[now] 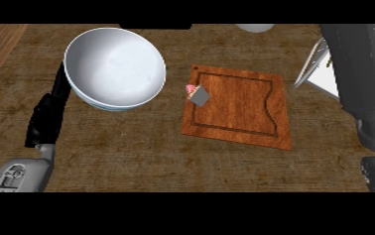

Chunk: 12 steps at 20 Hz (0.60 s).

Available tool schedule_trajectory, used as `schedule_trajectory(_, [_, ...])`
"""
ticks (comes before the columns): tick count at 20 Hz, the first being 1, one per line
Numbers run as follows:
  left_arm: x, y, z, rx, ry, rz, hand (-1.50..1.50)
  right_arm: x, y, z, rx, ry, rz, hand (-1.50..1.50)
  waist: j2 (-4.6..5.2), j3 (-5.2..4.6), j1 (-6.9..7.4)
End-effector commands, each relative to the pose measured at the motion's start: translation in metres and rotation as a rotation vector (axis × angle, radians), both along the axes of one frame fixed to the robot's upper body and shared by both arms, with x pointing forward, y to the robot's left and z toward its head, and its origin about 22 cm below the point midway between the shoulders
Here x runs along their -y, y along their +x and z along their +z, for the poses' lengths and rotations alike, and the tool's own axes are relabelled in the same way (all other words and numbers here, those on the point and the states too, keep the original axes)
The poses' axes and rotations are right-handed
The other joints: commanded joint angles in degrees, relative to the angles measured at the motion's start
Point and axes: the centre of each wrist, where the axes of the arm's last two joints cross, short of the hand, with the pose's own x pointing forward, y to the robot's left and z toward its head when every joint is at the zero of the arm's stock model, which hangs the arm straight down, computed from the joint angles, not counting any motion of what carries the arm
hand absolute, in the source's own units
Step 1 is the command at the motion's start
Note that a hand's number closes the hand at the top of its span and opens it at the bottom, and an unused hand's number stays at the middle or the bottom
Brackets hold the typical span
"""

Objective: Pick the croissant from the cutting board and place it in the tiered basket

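My left hand [44,117], lower left, rests open beside the bowl [113,65]; my right hand [359,95], at the right edge, I can't read, and I see no croissant (likely light and flaky, best cradled mid-body) on the cutting board [242,110].

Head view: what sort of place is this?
Likely a kitchen counter: a wooden top with a large white bowl and a grooved cutting board lying on it.
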Motion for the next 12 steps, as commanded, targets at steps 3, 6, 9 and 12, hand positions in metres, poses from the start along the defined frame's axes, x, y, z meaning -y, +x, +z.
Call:
schedule_trajectory(3, [0.007, -0.006, -0.004, -0.005, -0.002, -0.025, 0.00, 0.051, 0.012, -0.008, -0.095, -0.134, -0.090, 1.50, 0.23, -0.06, 0.58])
schedule_trajectory(6, [0.005, 0.003, -0.005, -0.001, 0.001, 0.004, 0.00, 0.068, 0.012, -0.014, -0.191, -0.234, -0.174, 1.50, 0.18, -0.09, -0.16])
schedule_trajectory(9, [-0.006, -0.003, 0.004, -0.024, 0.002, 0.001, 0.00, 0.101, 0.011, -0.034, -0.251, -0.313, -0.243, 1.50, 0.15, -0.04, 0.24])
schedule_trajectory(12, [-0.006, -0.007, 0.005, -0.015, -0.003, -0.025, 0.00, 0.120, 0.008, -0.017, -0.233, -0.315, -0.276, 1.50, 0.10, -0.05, 0.40])
